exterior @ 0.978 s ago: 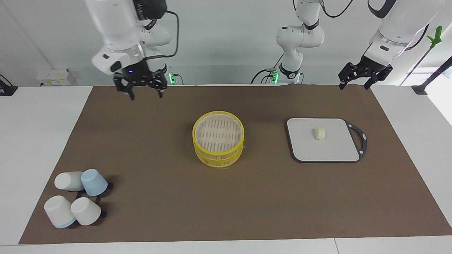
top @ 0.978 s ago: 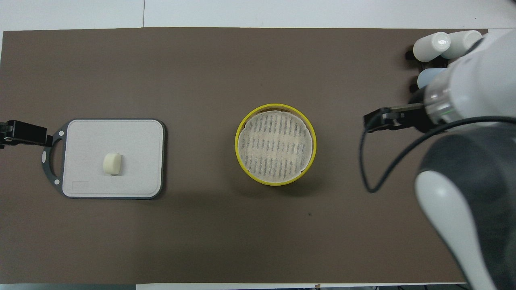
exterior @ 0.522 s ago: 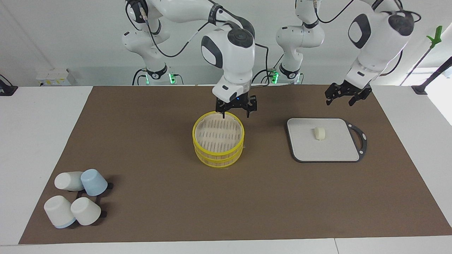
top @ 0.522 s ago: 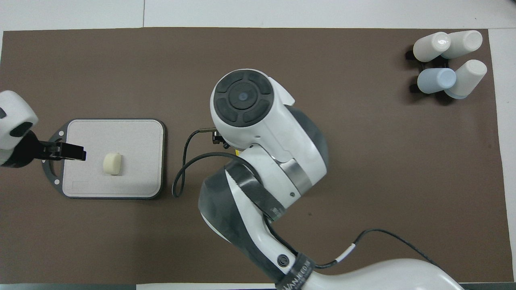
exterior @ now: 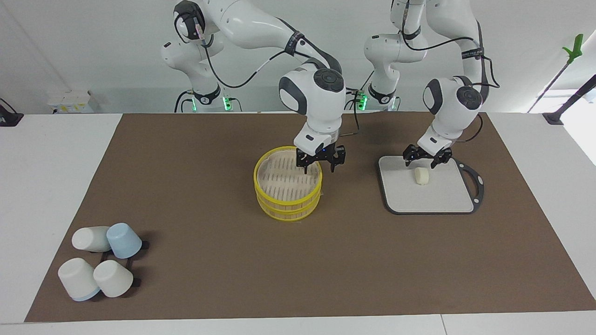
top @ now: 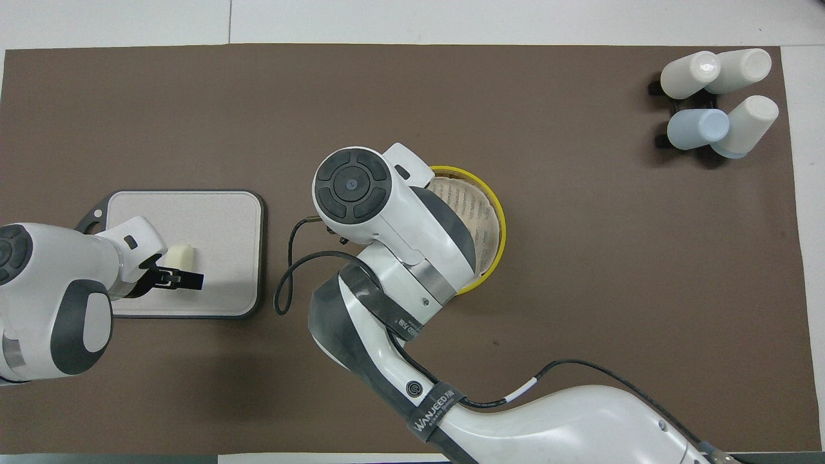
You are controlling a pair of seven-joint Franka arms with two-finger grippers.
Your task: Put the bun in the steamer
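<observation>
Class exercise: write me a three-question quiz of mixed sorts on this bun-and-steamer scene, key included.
1. True or false: the bun lies in the steamer.
2. The left gripper hangs over: A) the cups B) the grey board C) the steamer.
3. Fill in: the right gripper straddles the steamer's yellow ____.

Key:
1. False, it lies on the board.
2. B.
3. Rim.

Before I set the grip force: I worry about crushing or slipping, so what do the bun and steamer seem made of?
The bun looks like soft dough: matte, cream-white, rounded edges, though firmness can't be told. The steamer has glossy bright-yellow rims, likely plastic, and a pale slatted floor that could be bamboo or plastic. The cutting board under the bun looks like matte grey plastic with a dark rim.
</observation>
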